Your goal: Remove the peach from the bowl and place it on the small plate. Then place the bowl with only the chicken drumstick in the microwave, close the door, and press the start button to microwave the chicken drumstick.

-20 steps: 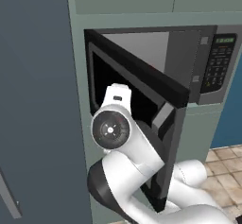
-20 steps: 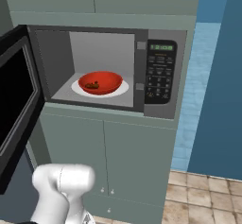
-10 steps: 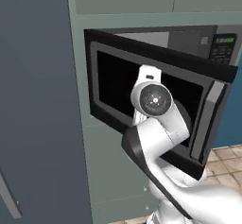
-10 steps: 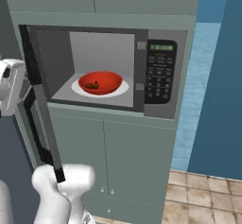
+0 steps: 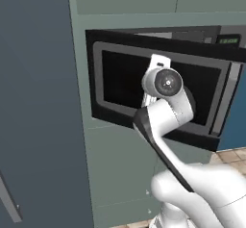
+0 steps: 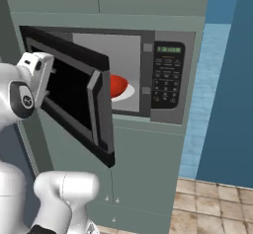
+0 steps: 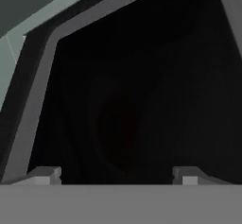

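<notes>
Swinging since the earlier frame, the door (image 6: pixel 79 97) now stands about half shut, the gripper (image 7: pixel 116 173) pressed near its glass, jaws spread and empty. Slipping off the glass could stall it ajar. The bowl (image 6: pixel 117 84) sits inside the microwave (image 6: pixel 163 80), grey cabinets around, tiled floor below.

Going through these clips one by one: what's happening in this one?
The robot arm is pushing the microwave door shut. Its open gripper faces the dark door window, holding nothing. The door stands partly closed, not yet latched. Inside the microwave, the red bowl sits on the white turntable, half hidden behind the door's edge. The start button has not been pressed yet.
</notes>
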